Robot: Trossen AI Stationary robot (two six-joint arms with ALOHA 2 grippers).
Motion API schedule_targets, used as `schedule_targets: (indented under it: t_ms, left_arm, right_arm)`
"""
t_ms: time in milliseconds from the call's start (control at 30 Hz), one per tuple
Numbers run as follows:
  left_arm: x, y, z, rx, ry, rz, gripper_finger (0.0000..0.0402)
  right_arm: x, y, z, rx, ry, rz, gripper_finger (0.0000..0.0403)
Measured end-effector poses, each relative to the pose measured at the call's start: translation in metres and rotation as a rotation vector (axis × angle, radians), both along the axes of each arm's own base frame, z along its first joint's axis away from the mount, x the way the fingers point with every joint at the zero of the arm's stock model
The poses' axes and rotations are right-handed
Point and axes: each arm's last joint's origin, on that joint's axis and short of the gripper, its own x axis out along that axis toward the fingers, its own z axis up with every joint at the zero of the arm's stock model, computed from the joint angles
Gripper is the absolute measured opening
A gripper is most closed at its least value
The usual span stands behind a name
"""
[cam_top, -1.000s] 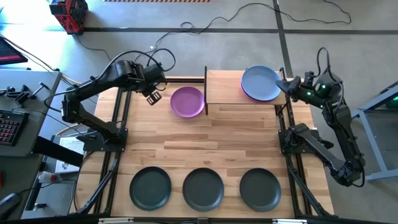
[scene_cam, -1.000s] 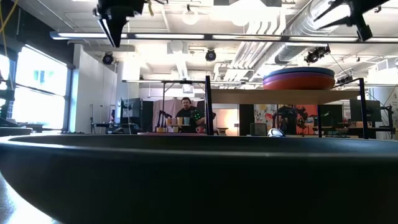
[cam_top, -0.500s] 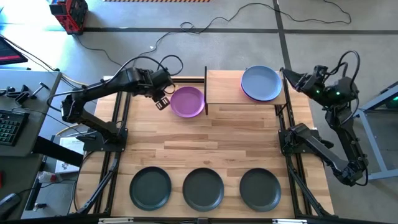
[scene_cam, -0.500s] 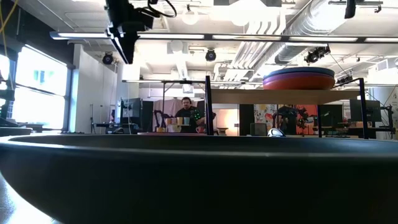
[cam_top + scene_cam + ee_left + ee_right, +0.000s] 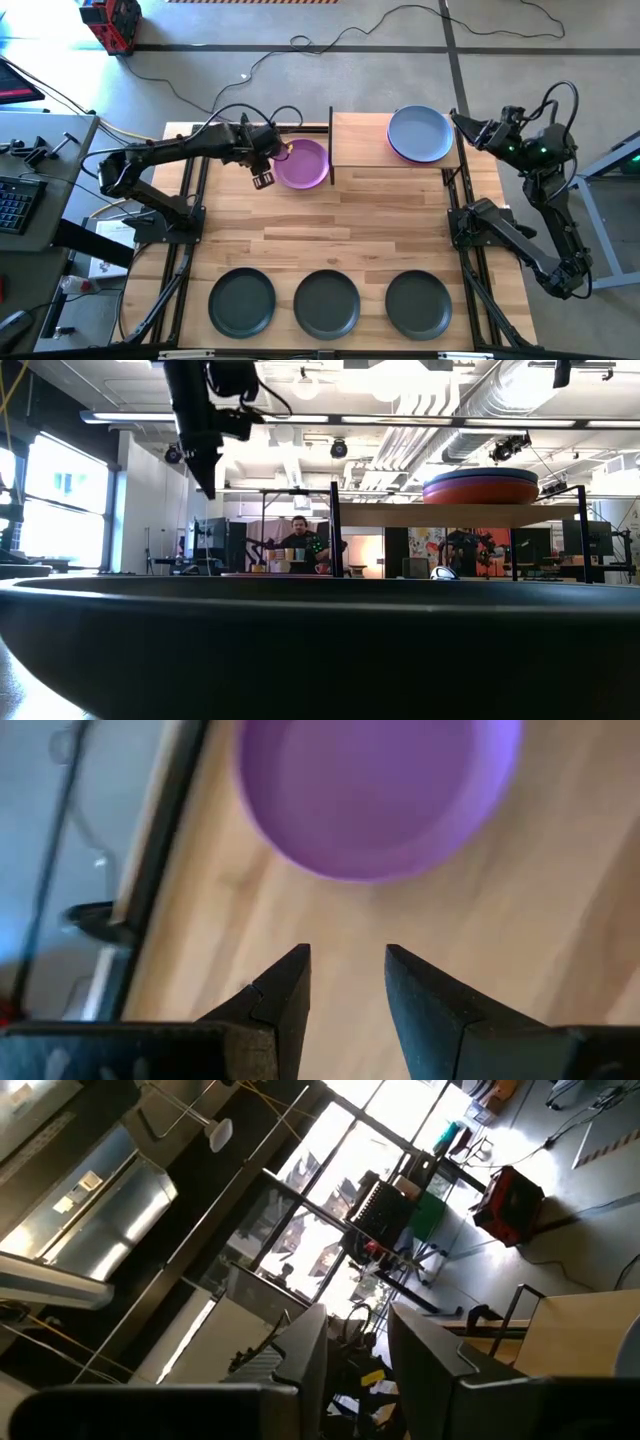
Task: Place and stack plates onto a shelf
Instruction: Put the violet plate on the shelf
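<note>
No readable brands, labels or writing in any view.

Counts from the high view: three dark grey-black round plates in a row along the near edge of the wood-plank tabletop (image 5: 330,220) — left (image 5: 241,302), middle (image 5: 326,303), right (image 5: 418,304). One purple round plate (image 5: 303,163) lies flat on the tabletop just beside the left edge of the shelf. One small light-wood shelf with thin black rod frame (image 5: 365,140). On its right part sits a stack topped by a pale blue-grey round plate (image 5: 420,133); the low view shows this stack (image 5: 480,488) with an orange-red layer and a purple one, exact number of plates in it unclear.

Left gripper (image 5: 263,178) hovers over the tabletop at the purple plate's left rim, not touching it; in the left wrist view its fingers (image 5: 290,985) stand apart with nothing between them, the purple plate (image 5: 375,790) ahead.

Right gripper (image 5: 463,127) is raised just right of the shelf, near the blue-grey plate, apart from it. Its fingers (image 5: 305,1345) show a narrow gap, holding nothing.

One person (image 5: 298,540) far back in the room.
</note>
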Motion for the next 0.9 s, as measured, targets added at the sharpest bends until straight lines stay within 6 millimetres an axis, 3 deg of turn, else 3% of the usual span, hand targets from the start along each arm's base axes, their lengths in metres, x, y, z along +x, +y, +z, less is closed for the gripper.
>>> schedule_targets:
  t_ms: [400, 900]
  left_arm:
    - [0.001, -0.004, -0.048, -0.081, -0.06, -0.115, 0.0119]
    - [0.009, -0.009, -0.075, -0.084, -0.128, -0.37, 0.0119]
  right_arm:
    - [0.0, 0.0, 0.0, -0.025, 0.017, -0.006, 0.0092]
    - [0.0, -0.002, -0.012, 0.069, 0.084, -0.028, 0.0092]
